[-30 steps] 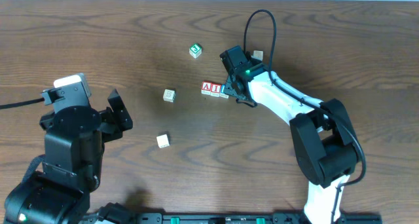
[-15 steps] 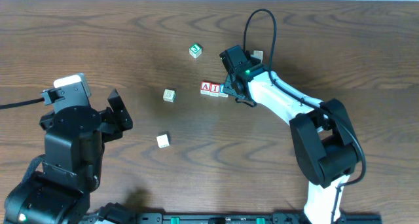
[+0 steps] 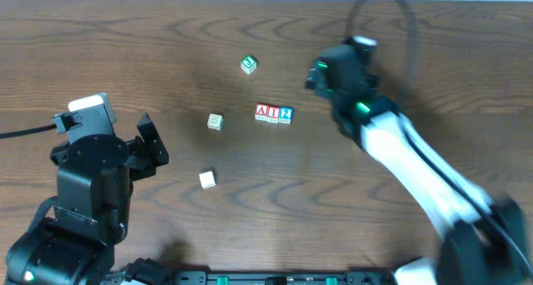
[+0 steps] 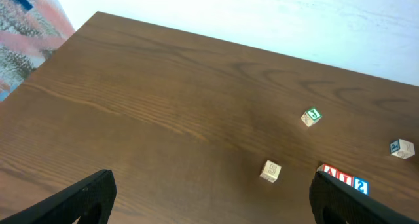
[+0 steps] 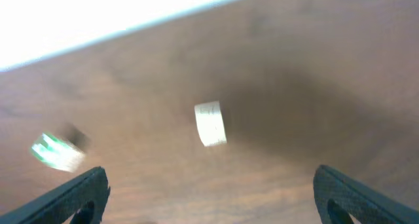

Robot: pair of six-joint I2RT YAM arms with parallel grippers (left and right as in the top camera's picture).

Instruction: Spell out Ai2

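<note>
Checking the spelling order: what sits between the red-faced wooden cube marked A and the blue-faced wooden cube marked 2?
The red-faced wooden cube marked I, in one tight row with the A cube and the 2 cube; the overhead view shows it.

Bare tabletop (image 3: 275, 168) lies open on the near side of the A-I-2 row (image 3: 273, 113). A pale cube (image 3: 216, 121) stands to its left and a green cube (image 3: 248, 64) beyond it.
</note>
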